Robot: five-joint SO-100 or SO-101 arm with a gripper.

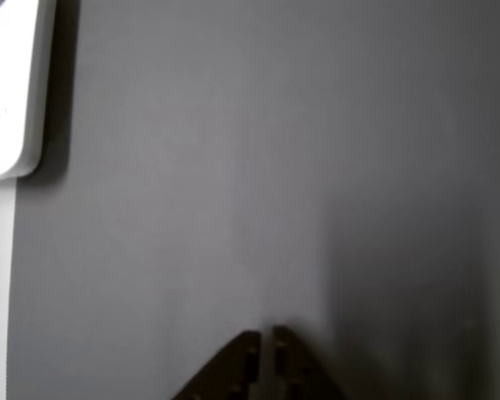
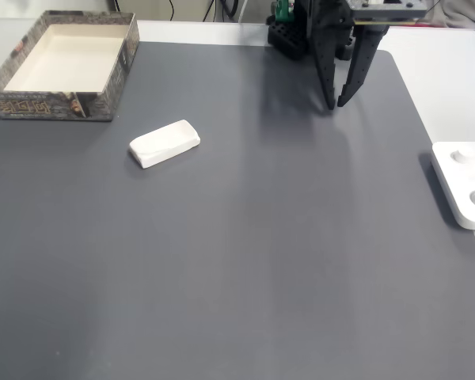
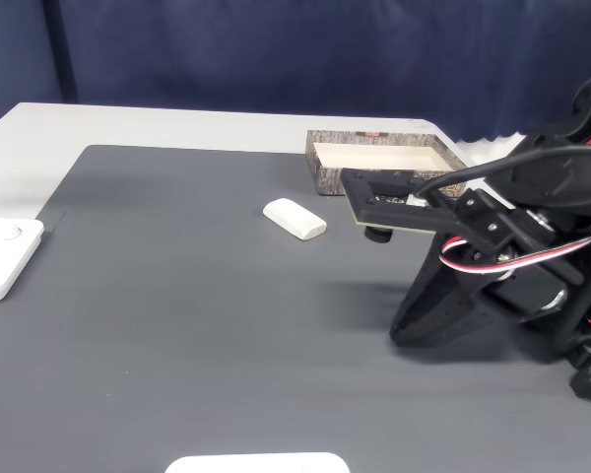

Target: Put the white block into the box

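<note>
Gripper jaws nearly closed, empty | white block on mat, near box

We are seeing open grey mat lying between the gripper and the white block; the box is sitting beyond, the white device at the mat's edge.

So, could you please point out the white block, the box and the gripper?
Small white rectangular block [image 2: 165, 143]: fixed view, top face.
Shallow beige-walled box [image 2: 51, 106]: fixed view, near wall.
Black two-finger gripper [image 2: 336, 104]: fixed view, between fingertips.
</note>
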